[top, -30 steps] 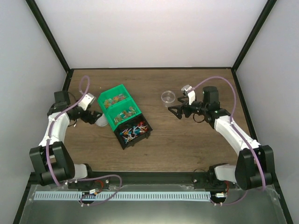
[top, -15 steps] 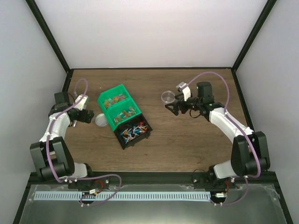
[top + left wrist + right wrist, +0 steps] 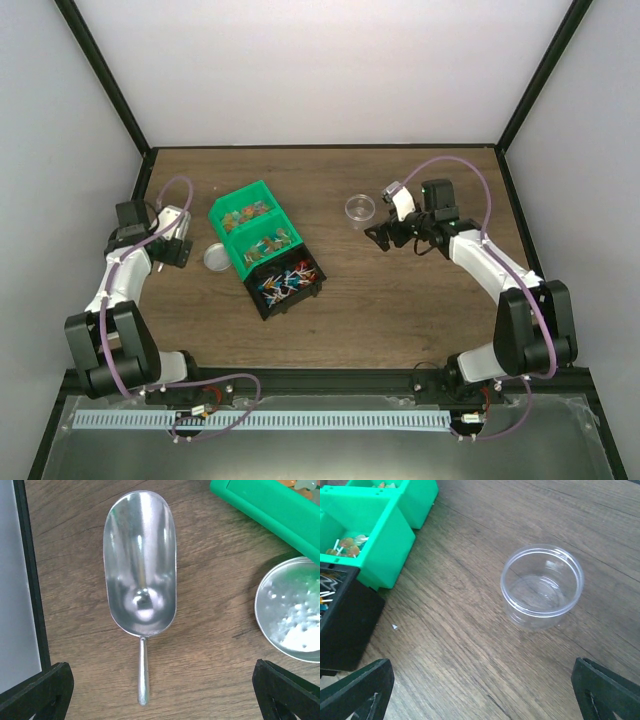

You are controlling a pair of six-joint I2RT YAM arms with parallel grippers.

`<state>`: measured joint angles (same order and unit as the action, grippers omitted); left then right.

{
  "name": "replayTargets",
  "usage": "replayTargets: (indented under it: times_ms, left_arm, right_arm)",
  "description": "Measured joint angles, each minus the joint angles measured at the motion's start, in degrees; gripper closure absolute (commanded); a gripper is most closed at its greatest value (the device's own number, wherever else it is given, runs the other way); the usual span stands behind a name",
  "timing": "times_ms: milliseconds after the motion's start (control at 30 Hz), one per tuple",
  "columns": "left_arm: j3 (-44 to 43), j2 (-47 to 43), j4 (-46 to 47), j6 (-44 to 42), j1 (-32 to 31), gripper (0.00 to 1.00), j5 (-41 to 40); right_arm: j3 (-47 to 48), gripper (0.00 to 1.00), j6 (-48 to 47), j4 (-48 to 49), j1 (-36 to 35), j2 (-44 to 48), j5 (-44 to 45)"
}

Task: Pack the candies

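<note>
Left claw [image 3: 160, 692]: jaws wide apart, holding nothing, hanging over the metal scoop [image 3: 140, 565]. The scoop lies flat on the surface [image 3: 400, 300], bowl away from you, thin handle pointing back between the fingers. The step in hand looks like taking the scoop.

- The handle sits slightly left of the claw's middle, so shift left before you descend.
- Close across the handle near the bowl. It is thin, shiny and flat on the wood, so it may slip or roll.
- Keep clear of the round silvery lid [image 3: 292, 610] just beside it on the right.

The candies [image 3: 283, 280] sit in the black bin [image 3: 312, 283], touching the near end of the green bins [image 3: 250, 230], and in both green bins. None are packed yet.

Right claw [image 3: 480, 692]: also wide open and empty, near the clear cup [image 3: 540, 612], which stands upright and empty.

Views: only the left wrist view shows the scoop clearly. Only the top view shows the candies as a whole. The right wrist view alone confirms that the cup is empty.
</note>
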<state>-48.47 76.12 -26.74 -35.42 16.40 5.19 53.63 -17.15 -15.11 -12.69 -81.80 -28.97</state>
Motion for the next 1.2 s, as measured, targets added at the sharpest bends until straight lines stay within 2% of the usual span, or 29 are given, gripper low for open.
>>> replayTargets:
  times_ms: [233, 367, 467, 633, 867, 1033, 1200]
  left_arm:
    - [0.0, 0.0, -2.4, -1.4, 2.0, 0.00, 4.3]
    - [1.5, -1.0, -2.6, -2.7, 7.2, 0.01, 9.7]
    - [3.7, -1.0, -2.7, -4.9, 12.3, 0.07, 14.8]
    - [4.1, 5.5, -1.9, -8.2, 18.9, 0.14, 22.3]
    - [8.4, 11.0, 5.7, -10.3, 19.8, 0.24, 26.7]
    - [11.4, 12.9, 14.8, -11.3, 20.2, 0.25, 27.3]
    - [12.2, 15.7, 19.5, -13.3, 22.1, 0.25, 29.7]
  right_arm:
    - [0.0, 0.00, -0.2, -0.1, 1.0, 0.0, 0.5]
    - [0.0, 0.00, 0.0, -0.1, 1.0, 0.2, 0.3]
    - [0.0, 0.00, 0.5, -0.1, 1.0, 0.3, -0.5]
    - [1.1, 0.00, 1.8, -0.3, 1.0, 0.3, -2.9]
    - [2.6, 0.00, 4.5, 0.7, 1.0, 1.3, -7.2]
    - [2.6, 0.00, 6.6, 2.1, 1.0, 1.4, -10.7]
    - [2.6, 0.00, 8.3, 2.9, 1.0, 1.6, -14.0]
